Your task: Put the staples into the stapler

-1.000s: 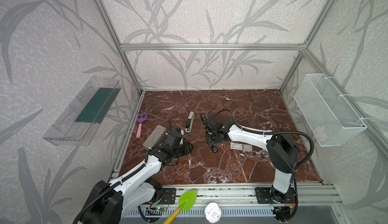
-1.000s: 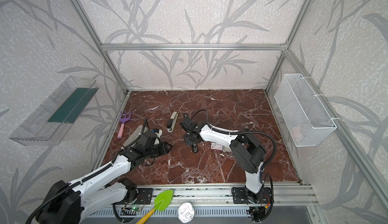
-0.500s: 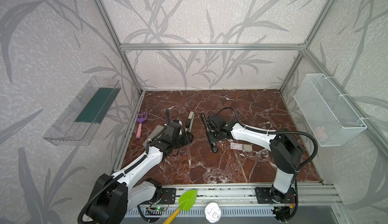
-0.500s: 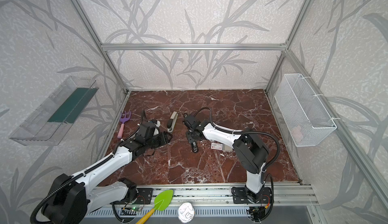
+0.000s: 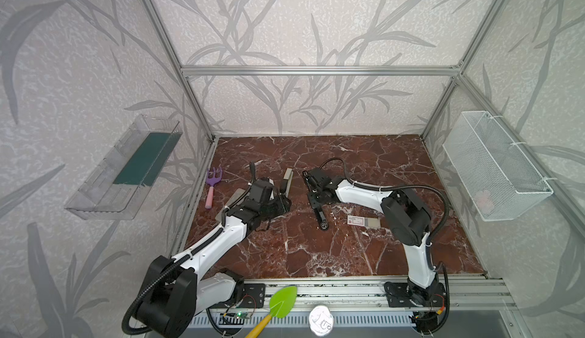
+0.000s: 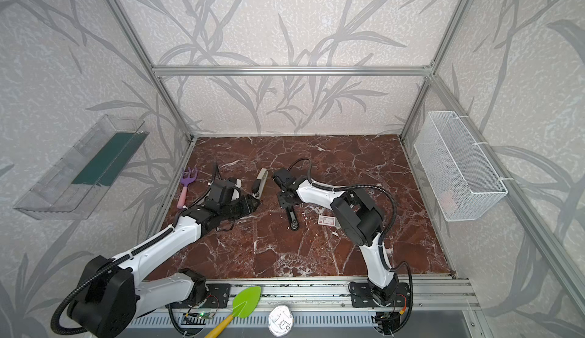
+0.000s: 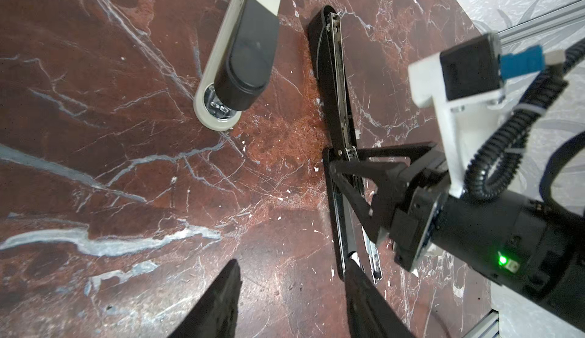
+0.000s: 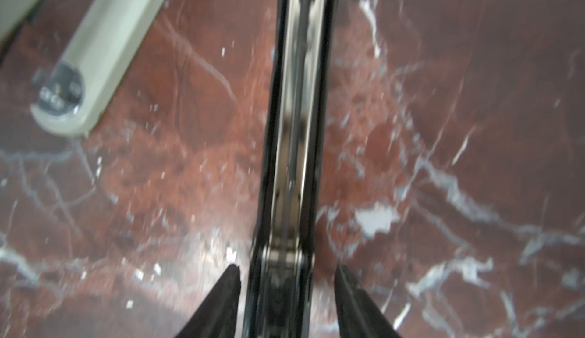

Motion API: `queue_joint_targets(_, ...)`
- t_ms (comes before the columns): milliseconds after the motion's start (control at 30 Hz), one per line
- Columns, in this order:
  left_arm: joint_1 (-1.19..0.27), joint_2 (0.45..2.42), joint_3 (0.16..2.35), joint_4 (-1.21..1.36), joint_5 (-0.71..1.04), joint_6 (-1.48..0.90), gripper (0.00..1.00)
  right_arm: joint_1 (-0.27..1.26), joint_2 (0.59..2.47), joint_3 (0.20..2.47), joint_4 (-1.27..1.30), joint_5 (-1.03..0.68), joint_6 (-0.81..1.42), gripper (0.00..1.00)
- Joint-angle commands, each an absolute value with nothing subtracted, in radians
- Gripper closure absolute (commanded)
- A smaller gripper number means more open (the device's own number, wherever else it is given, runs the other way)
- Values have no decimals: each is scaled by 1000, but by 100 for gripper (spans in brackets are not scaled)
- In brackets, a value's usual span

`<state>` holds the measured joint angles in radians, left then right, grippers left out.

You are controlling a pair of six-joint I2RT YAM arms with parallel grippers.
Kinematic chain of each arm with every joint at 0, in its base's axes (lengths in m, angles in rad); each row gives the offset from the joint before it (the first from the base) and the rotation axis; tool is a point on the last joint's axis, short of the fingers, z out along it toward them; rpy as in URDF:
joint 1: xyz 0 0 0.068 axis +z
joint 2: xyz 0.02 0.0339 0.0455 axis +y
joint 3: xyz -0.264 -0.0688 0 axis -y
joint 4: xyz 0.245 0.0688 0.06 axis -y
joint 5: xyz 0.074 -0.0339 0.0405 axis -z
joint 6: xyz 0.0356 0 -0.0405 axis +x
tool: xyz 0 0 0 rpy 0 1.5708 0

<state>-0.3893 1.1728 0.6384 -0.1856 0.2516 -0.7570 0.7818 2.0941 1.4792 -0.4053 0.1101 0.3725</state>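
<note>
The stapler (image 5: 320,218) lies opened flat on the desk (image 5: 316,257) near the middle of the frame in both top views. Its long axis runs nearly up and down the frame, the upper end leaning a little left and the rounded end lowest. The right claw (image 8: 286,276) stands half-wide astride it, about midway along. In the right wrist view the silver rail runs straight up between the two fingertips (image 8: 231,289) with bare desk showing on each side, so it holds nothing. The left claw (image 7: 292,276) is likewise parted and empty; both tips are well clear of the stapler, above the desk to its left. The staples (image 5: 364,221) sit in their white box to the lower right of the stapler, near it but apart, on the right arm's side. I judge the right arm the nearer to fetch them; the block must then be lined up along that rail
</note>
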Motion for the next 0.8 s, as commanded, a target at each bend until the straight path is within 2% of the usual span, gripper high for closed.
queue_joint_targets(0,-382,1149,621,-181,238,-769,46,769,2151,1545,-387,147,348,50)
queue_joint_targets(200,-374,1134,604,-186,232,-773,46,752,2228,1646,-389,144,309,55)
queue_joint_targets(367,-363,1120,585,-167,237,-776,46,751,2233,1653,-397,123,282,71)
queue_joint_targets(467,-355,1111,577,-148,251,-769,45,751,2193,1586,-349,109,278,78)
queue_joint_targets(767,-307,1060,529,-60,271,-771,43,766,1997,1270,-38,1,260,85)
